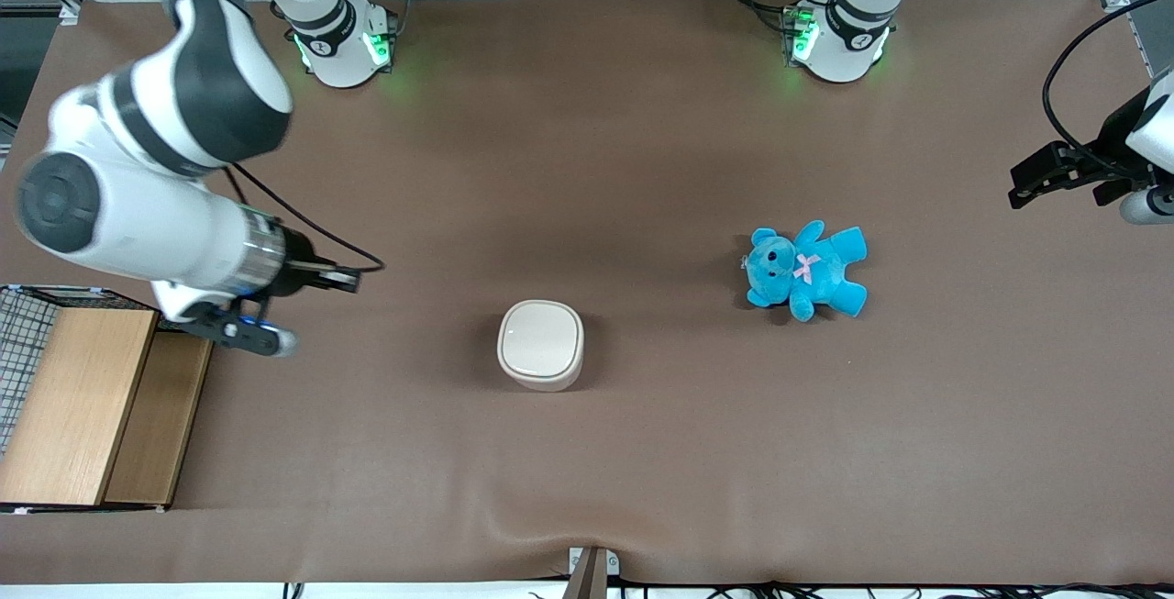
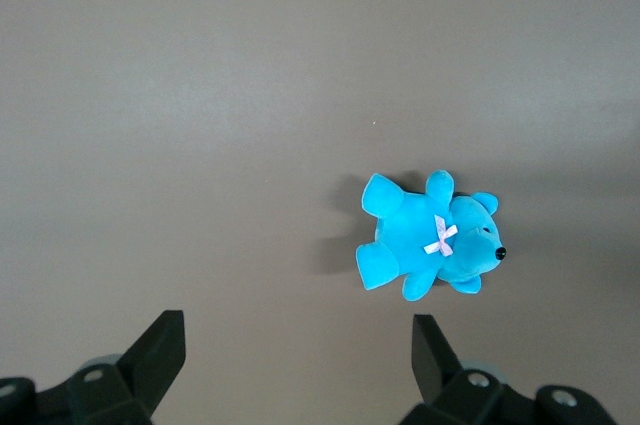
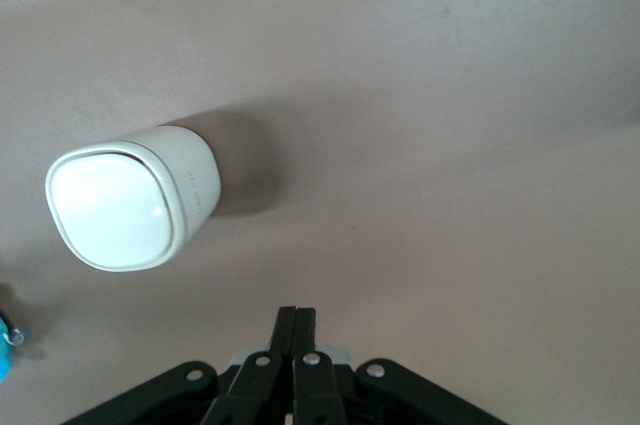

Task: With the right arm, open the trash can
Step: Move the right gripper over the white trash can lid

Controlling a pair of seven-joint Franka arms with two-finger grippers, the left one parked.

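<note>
Fingers (image 3: 297,330) of the right arm's gripper (image 1: 341,278) are pressed together tip to tip, nothing between them; wrist view shows the two pads meeting in a closed point. Gripper hangs above bare tabletop toward the working arm's end, near the wooden box (image 1: 87,406) with wire mesh, well apart from the trash can (image 1: 541,344).

Trash can stands upright near the middle of the table (image 1: 642,168), lid (image 3: 112,209) flat and shut, no gap visible at the rim. Blue teddy (image 1: 805,270) lies farther toward the parked arm's end, apart from the can, not involved.

Step in hand, as a judgement: approach phase, no contact yet, opening not started. Next move likely calls for carrying the gripper sideways to the can and bringing the closed tips down at the lid's edge, either to press a release or to hook under the free lip and lift. Closed fingers suit a push or a pry; a pinch grasp would need them spread first.

Hard to make out: which edge carries the hinge and which lifts, no hinge or tab is clear in either view. Some embossed marking on the can's wall is unreadable. Can's inside hidden by the lid. Fingertips barely separable from the wrist hardware in the front view.
</note>
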